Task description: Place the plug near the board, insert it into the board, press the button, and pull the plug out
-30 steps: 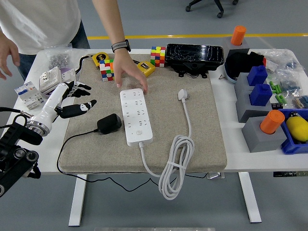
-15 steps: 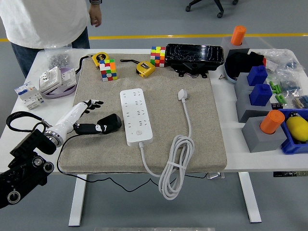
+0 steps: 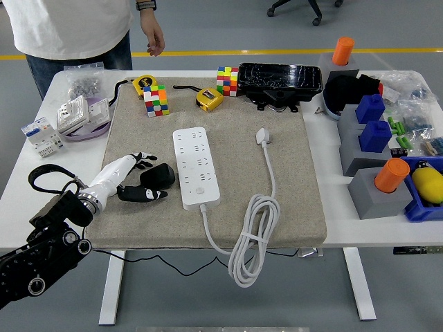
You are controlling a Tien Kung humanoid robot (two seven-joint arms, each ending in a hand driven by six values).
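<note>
The white power board (image 3: 196, 166) lies on the beige mat (image 3: 291, 187), its round button (image 3: 200, 191) near the close end. A black plug (image 3: 162, 176) with a thin black cable lies just left of the board, on the mat. My left hand (image 3: 147, 178) reaches in from the lower left. Its fingers (image 3: 144, 160) are above the plug's left end and its thumb is below it, spread around the plug without visibly clamping it. The right hand is out of view.
The board's own white plug (image 3: 263, 135) and coiled white cable (image 3: 250, 241) lie right of it. Rubik's cubes (image 3: 156, 100), tape measures and a black tray (image 3: 279, 79) line the mat's far edge. Blue and grey blocks stand at the right. A person (image 3: 76, 28) stands at the far left.
The person's hand left the board and pulled back from the table. My left hand moved right and down to the black plug and now straddles its left end.
</note>
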